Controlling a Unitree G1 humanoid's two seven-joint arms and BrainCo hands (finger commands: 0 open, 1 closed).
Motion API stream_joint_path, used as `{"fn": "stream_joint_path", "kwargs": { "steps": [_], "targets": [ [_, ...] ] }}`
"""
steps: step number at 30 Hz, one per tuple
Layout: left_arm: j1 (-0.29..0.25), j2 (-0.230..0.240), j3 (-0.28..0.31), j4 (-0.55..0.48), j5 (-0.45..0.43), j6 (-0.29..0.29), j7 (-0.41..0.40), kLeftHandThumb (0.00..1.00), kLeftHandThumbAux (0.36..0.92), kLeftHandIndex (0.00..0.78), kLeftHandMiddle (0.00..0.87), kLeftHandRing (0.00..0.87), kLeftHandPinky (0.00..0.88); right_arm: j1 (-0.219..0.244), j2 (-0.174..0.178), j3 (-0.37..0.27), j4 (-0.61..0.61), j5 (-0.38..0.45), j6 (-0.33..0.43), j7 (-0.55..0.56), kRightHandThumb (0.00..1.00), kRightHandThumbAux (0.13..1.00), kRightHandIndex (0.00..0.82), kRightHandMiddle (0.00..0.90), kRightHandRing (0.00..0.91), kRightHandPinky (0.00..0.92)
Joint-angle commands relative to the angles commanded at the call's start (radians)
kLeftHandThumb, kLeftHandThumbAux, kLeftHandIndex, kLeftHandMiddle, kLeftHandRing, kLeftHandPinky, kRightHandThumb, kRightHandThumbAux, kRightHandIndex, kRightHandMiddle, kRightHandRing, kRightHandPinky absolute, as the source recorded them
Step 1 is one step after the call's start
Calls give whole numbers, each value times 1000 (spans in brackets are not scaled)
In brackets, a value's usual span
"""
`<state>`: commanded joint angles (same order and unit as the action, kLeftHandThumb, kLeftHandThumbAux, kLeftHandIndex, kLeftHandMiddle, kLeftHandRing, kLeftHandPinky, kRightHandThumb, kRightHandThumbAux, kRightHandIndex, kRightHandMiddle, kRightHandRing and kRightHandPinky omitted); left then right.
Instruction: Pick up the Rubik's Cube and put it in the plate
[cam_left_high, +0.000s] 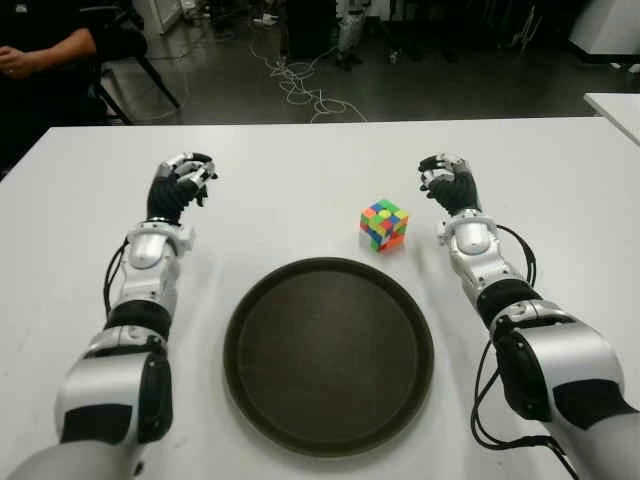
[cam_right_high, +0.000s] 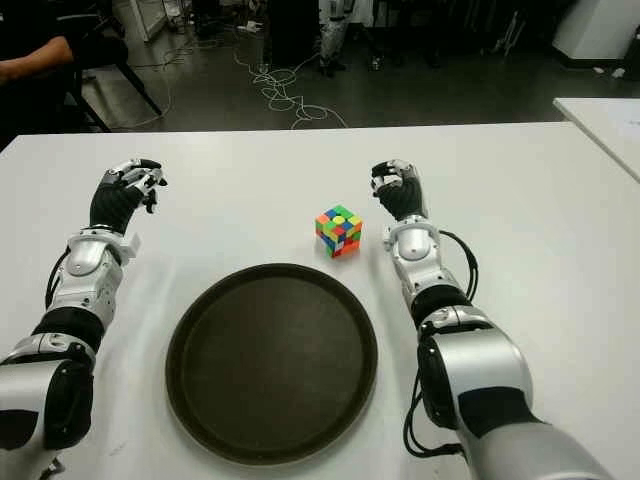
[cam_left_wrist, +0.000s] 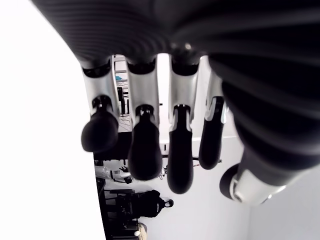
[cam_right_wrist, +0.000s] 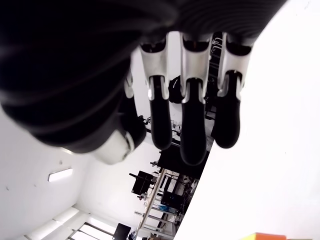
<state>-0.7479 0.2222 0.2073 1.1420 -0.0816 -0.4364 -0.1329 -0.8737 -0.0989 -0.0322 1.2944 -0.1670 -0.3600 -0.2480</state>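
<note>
Plate (cam_left_high: 329, 356) nearest, centre of table (cam_left_high: 560, 170), bare, ready to receive. Cube (cam_left_high: 384, 224) just beyond far right rim, untouched. Right hand (cam_left_high: 448, 184) right of cube, near, suited to reach. Left hand (cam_left_high: 180, 184) far left.
Wrist views: both hands' fingers (cam_right_wrist: 192, 122) curled, holding nothing.

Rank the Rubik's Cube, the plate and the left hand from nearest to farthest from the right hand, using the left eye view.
1. Rubik's Cube: just inward of the right hand.
2. Plate: table centre, nearer the robot.
3. Left hand: across the table, far left.
</note>
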Motion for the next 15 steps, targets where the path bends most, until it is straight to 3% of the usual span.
{"fn": "stream_joint_path", "kwargs": {
  "steps": [15],
  "targets": [
    [0,1,0,1,0,-1,1,837,668,412,559,703,746,1,-1,6,-1,-5,-4,-6,684,723,415,464,512,576]
  ]
}}
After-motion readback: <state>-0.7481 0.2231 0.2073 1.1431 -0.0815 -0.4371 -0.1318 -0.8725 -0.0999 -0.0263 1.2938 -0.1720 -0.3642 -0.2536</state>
